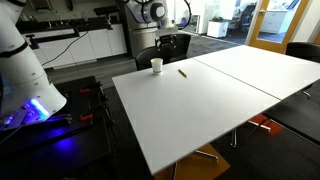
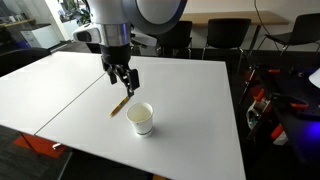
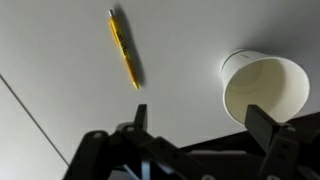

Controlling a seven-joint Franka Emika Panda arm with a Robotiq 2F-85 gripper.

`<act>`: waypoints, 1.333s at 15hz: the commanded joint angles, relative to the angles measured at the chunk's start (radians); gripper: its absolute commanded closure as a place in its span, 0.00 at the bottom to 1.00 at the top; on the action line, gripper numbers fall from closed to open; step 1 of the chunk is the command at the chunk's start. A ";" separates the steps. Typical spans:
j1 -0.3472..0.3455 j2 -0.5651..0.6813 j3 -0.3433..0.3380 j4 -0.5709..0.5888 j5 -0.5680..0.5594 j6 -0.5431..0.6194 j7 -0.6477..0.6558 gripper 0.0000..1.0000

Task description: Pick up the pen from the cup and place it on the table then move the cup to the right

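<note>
Pen [image 2: 119, 106] is out of the cup [image 2: 141, 118] and lies flat on the table [image 2: 190, 95], near the cup but not touching it. Cup stands upright close to the table edge. The wrist view looks down into it [image 3: 265, 90] and I see nothing inside. Gripper [image 2: 124, 82] hangs from the arm [image 2: 118, 25] pointing down, above the pen's far end and, as far as I can judge, clear of the tabletop. Fingers are spread wide: in the wrist view the fingers [image 3: 140, 118] frame bare table with nothing between them, so no grasp on anything. Same view has the pen [image 3: 124, 48] lying diagonally ahead of the gripper [image 3: 200, 130], yellow-brown body, darker tip, shadow alongside; the cup rim sits just past one fingertip. Table seam [image 3: 22, 105] cuts across the corner of the wrist picture. In an exterior view the pen [image 1: 183, 72] and cup [image 1: 157, 65] both sit on the same side of the seam, the pen closer to it. In that view I can make out the gripper against the dark chair [image 1: 172, 45] behind the table.
</note>
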 commanded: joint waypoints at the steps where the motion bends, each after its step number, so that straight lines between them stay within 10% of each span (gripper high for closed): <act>1: -0.028 -0.068 0.034 -0.099 -0.010 -0.005 -0.004 0.00; 19: -0.080 0.062 0.097 -0.094 0.000 0.124 -0.105 0.01; 20: -0.082 0.070 0.100 -0.092 0.000 0.127 -0.111 0.25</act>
